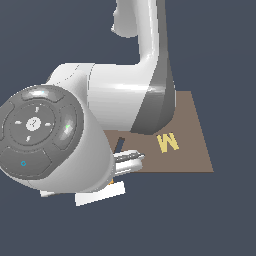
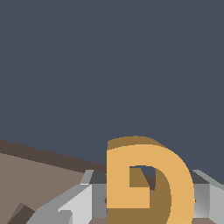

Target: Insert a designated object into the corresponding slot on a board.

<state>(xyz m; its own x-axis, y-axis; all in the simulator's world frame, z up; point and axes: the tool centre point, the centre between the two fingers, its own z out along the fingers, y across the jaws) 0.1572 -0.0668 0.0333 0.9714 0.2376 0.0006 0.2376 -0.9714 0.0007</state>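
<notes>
Plain dark slate-blue ground fills both views; no walls, no table edge visible.

Nearest in the wrist view: orange letter D (image 2: 151,183), large in frame, sitting between the gripper's (image 2: 144,199) grey fingers (image 2: 78,203). Fingers flank it on both sides and appear to touch it, so I read the claw as pinching the D. Letter is carried face-on to the camera, flat face showing, probably so it can be laid flat into its recess.

Beyond it in that view, a corner of the tan-brown board (image 2: 39,175), with one dark brown cut-out (image 2: 22,212) at the frame edge; too little shows to name its shape.

Exterior view: the arm's wrist housing (image 1: 45,140) blocks most of the scene. The fingers poke out at the board's near edge; only a sliver of orange shows under the housing.

Farther back on the board lies a yellow letter (image 1: 167,142), reading as M from this side, set flush in its slot.

The D-shaped slot cannot be made out for certain; a dark strip (image 1: 120,145) by the fingers may be part of it.

Writing: only the letters. No brands.

Judgement: transport stage, insertion not yet done.
</notes>
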